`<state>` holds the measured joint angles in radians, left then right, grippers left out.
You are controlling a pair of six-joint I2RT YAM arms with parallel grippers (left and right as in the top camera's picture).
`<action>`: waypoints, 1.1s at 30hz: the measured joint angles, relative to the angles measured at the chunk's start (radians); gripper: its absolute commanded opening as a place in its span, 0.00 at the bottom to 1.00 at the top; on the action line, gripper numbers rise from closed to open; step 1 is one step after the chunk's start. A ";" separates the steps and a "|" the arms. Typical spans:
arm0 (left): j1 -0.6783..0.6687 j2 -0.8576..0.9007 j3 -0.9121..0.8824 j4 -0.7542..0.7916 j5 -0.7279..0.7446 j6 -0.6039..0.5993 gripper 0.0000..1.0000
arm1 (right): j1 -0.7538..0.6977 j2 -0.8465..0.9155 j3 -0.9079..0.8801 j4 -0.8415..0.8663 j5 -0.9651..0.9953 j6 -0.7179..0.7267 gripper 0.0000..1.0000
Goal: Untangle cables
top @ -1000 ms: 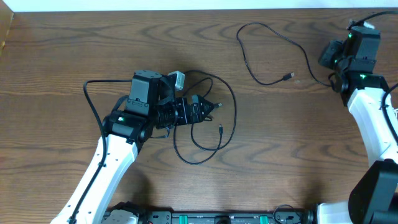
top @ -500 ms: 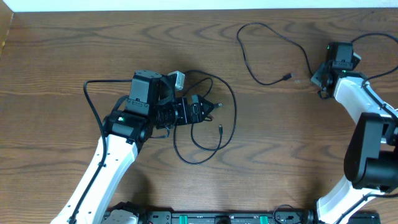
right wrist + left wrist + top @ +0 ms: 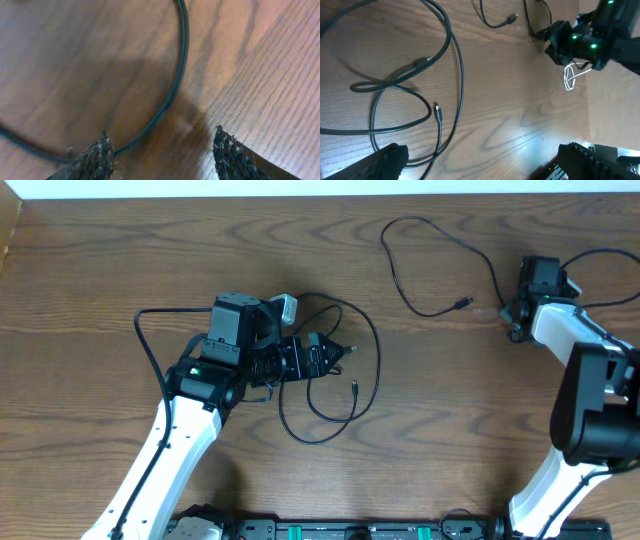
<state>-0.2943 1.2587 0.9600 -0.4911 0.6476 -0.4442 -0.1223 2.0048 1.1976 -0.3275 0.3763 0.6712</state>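
One black cable (image 3: 372, 360) lies in tangled loops at mid-table, its small plug (image 3: 355, 388) inside the loops. My left gripper (image 3: 335, 358) hovers over that tangle, open wide; in the left wrist view (image 3: 485, 167) the loops (image 3: 455, 60) run past its left finger (image 3: 385, 160). A second black cable (image 3: 440, 230) curls at the back right, with a plug end (image 3: 462, 303). My right gripper (image 3: 515, 315) sits low at that cable's other end, open; its strand (image 3: 180, 65) curves down to the left finger (image 3: 92, 160). A thin white cable loop (image 3: 571, 78) shows beside the right arm.
The wooden table (image 3: 100, 270) reaches a pale edge at the back. The left arm's own thick black cord (image 3: 145, 340) arcs out to the left of its wrist. The right arm (image 3: 590, 390) stands along the right side.
The right arm moved down and toward the front to the back cable's end, and its jaws widened. The left arm and the middle tangle have not moved.
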 measured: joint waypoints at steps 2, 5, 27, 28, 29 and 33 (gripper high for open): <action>0.000 0.000 0.000 0.000 0.000 0.000 1.00 | 0.000 0.005 0.001 0.000 0.014 0.021 0.62; 0.000 0.000 0.000 0.000 0.000 0.000 1.00 | 0.001 0.006 0.001 -0.003 0.027 0.060 0.62; 0.000 0.000 0.000 0.000 0.000 0.000 1.00 | 0.000 0.018 0.018 0.054 0.036 0.195 0.77; 0.000 0.000 0.000 0.000 0.000 0.000 1.00 | -0.001 0.018 0.021 0.063 0.040 0.195 0.77; 0.000 0.000 0.000 0.000 0.000 0.000 1.00 | -0.002 0.018 0.022 0.071 0.042 0.195 0.76; 0.000 0.000 0.000 0.000 0.000 0.000 1.00 | -0.008 0.018 0.027 0.101 0.048 0.194 0.72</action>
<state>-0.2943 1.2587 0.9600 -0.4915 0.6476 -0.4442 -0.1307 2.0224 1.2251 -0.2264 0.4240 0.8654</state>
